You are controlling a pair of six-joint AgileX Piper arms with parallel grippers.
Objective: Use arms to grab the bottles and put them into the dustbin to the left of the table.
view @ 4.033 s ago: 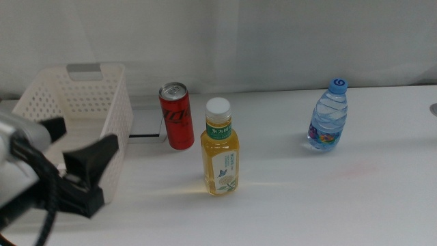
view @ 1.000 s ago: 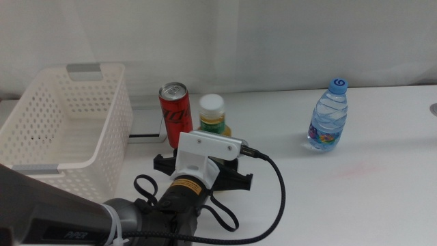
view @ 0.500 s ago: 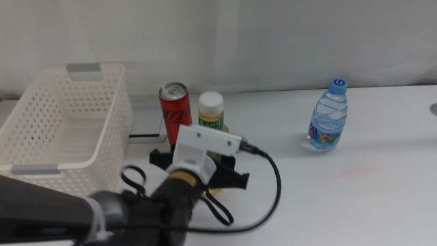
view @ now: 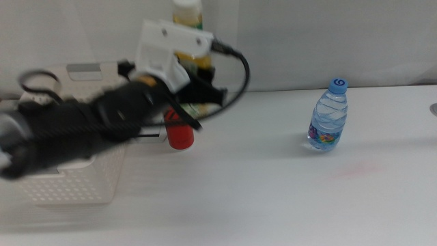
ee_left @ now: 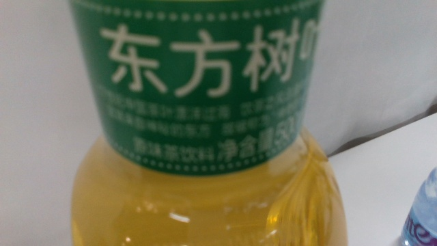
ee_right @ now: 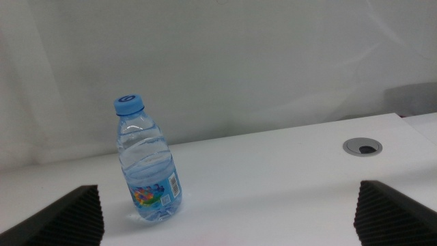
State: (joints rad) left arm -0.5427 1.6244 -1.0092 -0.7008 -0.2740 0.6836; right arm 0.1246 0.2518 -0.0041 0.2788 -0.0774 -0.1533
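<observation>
My left gripper (view: 199,83) is shut on the yellow tea bottle (view: 188,27) and holds it high above the table (view: 273,198), near the dustbin's right side. The arm is blurred with motion. In the left wrist view the tea bottle (ee_left: 205,157) with its green label fills the picture and hides the jaws. The red cola can (view: 181,134) stands below, partly hidden by the arm. The blue-capped water bottle (view: 328,115) stands upright at the right; it also shows as the water bottle (ee_right: 147,171) ahead of my open, empty right gripper (ee_right: 229,198). The white dustbin (view: 82,184) sits at the left.
A round grey grommet (ee_right: 362,145) is set into the tabletop to the right of the water bottle. A pale wall runs behind the table. A sliver of the water bottle (ee_left: 425,212) shows beside the tea bottle in the left wrist view.
The left arm closed on the tea bottle and has lifted it well off the table, up and to the left. The can and the water bottle have stayed put.
</observation>
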